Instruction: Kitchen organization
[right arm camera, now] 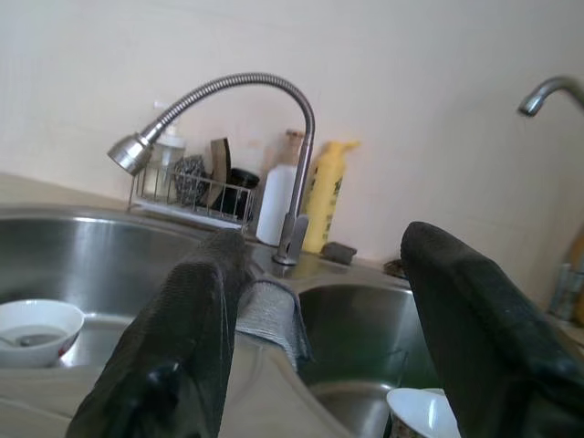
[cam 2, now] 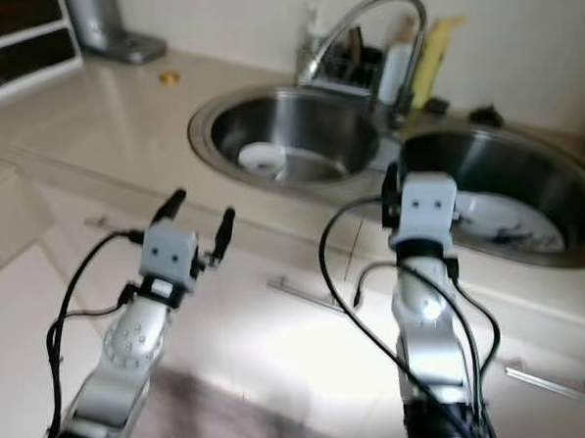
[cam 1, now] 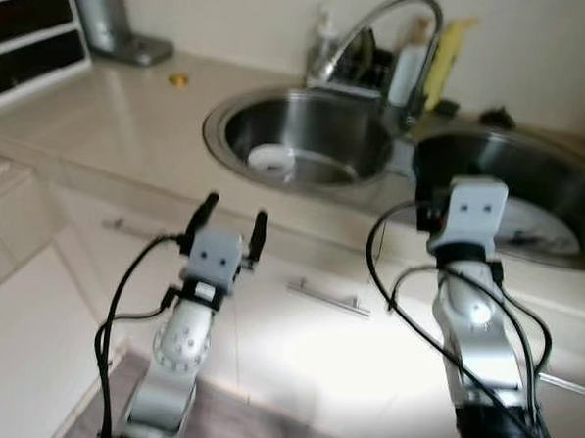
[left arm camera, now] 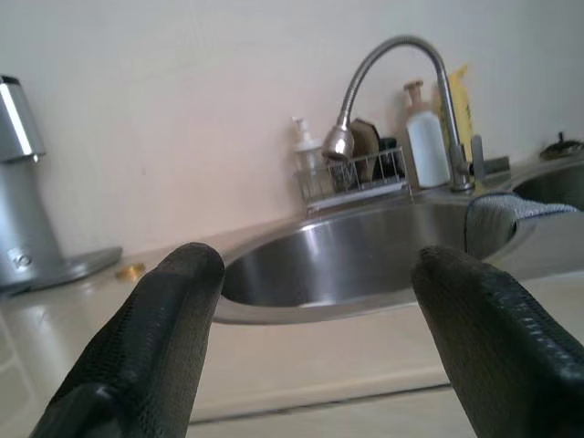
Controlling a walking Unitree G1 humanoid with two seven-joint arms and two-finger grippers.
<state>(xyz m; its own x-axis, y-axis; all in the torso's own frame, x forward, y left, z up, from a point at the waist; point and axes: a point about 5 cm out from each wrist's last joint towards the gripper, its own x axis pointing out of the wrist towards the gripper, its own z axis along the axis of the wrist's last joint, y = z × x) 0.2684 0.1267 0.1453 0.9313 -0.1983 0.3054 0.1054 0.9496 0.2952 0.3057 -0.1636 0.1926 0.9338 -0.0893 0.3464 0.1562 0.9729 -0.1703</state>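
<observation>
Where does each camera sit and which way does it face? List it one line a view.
Left eye and right eye: on the head, looking down at both silver arms before the left basin and right basin.
Left wrist: looks between the open left claw fingers over the counter at the faucet.
Right wrist: looks between the open right claw fingers at the same faucet and a white bowl.

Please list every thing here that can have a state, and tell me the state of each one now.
left gripper: open, empty, in front of the counter edge
right gripper: open, empty, at the sink edge
faucet: no water running
small bowl: upright in left basin, spoon inside
grey cloth: draped over the divider between basins
plate: lying in right basin
</observation>
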